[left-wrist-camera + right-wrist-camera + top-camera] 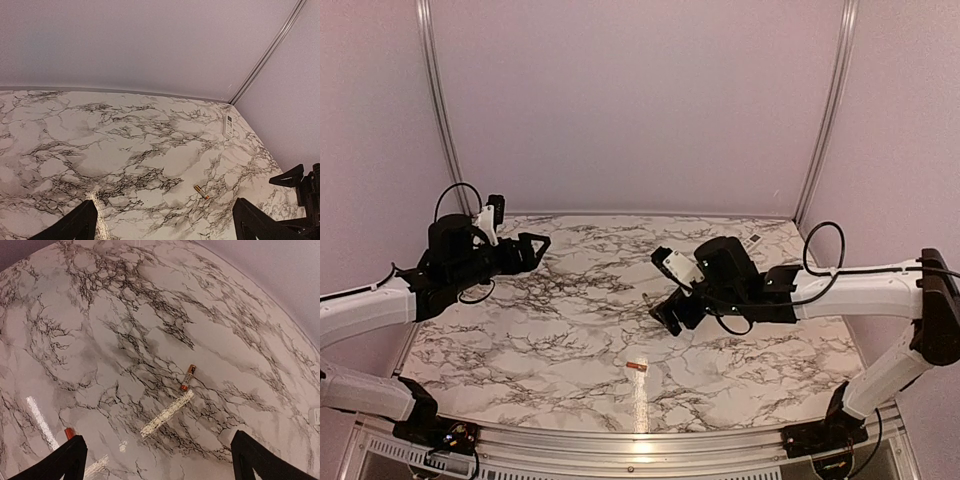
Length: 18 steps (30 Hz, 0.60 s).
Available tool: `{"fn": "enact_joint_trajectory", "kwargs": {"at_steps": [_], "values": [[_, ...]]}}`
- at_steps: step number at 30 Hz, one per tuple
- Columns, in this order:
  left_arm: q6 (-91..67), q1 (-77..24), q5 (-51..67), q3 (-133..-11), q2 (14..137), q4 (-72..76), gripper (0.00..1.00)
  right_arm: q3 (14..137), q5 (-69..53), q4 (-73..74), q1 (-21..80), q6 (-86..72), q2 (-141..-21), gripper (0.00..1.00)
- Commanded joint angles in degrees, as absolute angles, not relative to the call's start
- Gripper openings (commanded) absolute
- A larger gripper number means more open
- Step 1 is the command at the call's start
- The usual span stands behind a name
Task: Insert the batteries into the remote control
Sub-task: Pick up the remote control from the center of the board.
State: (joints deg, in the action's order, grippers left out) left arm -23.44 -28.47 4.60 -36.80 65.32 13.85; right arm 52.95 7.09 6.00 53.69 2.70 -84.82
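White surface (520, 340) with dark marble veining, closed in by pale lilac walls (640, 100).

Left fingers (77, 225) spread wide with nothing between them, raised above the surface at centre left of the overhead frame. Right fingers (67, 462) likewise parted and empty, over the middle of the surface, just right of centre in the overhead frame, tips angled toward the lower left.

Remote control (228, 126) flat on the surface at the upper right of the overhead frame, close to the rear right corner and well apart from both sets of fingers. In the left wrist frame, right of centre, long axis roughly up and down the frame, small grey marks on the upper face, too small to read.

First battery (637, 368) flat on the surface in the lower middle of the overhead frame, lower than the right fingers, touching nothing. Second battery (201, 191) also flat on the surface, in the lower right part of the left wrist frame, gold-brown with a dark end.

In the right wrist frame, one battery at mid-frame beside a bright glare streak (167, 412), another at lower left, partly hidden by a fingertip. Both batteries outside the remote control and well apart from it.
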Motion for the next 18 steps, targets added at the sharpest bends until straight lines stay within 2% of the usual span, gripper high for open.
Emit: {"fn": "enact_joint_trajectory", "kwargs": {"at_steps": [1,6,14,18], "values": [[-22.3,-28.2,3.8,-40.2,66.8,11.3,0.99,53.6,7.3,6.6,48.6,-3.6,-84.1,0.99],[-22.7,-28.2,4.9,-40.9,68.3,11.2,0.99,57.1,6.4,8.8,39.1,-11.0,-88.4,0.99],[-23.7,-28.2,3.0,-40.0,68.0,12.5,0.99,65.3,18.0,12.9,27.1,-19.8,-98.1,0.99],[-23.9,-28.2,1.3,-39.5,67.7,12.7,0.99,69.9,19.6,13.8,22.2,-23.6,-103.9,0.99]]}}
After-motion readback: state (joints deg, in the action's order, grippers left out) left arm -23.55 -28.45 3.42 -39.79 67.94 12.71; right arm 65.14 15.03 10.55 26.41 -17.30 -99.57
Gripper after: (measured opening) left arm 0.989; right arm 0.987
